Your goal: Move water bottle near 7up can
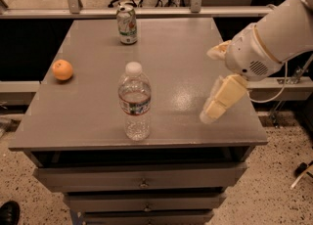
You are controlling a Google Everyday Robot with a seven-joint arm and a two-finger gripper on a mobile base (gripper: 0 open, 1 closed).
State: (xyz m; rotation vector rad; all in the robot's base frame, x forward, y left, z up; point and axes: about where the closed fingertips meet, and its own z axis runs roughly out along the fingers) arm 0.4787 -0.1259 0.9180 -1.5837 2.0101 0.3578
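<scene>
Tipping's the risk: cream gripper point(210, 84), spread wide and empty right of the tall clear plastic water bottle point(134, 102), could knock it over before it nears the white-and-green 7up can point(127, 25).

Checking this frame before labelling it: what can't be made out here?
- Camera view: the arm behind the gripper, open above the right side of the table, is cut off by the right edge.
- Camera view: label print on the water bottle is too small to read.
- Camera view: a dark object, bottom-left corner, is cropped by the edge.
</scene>
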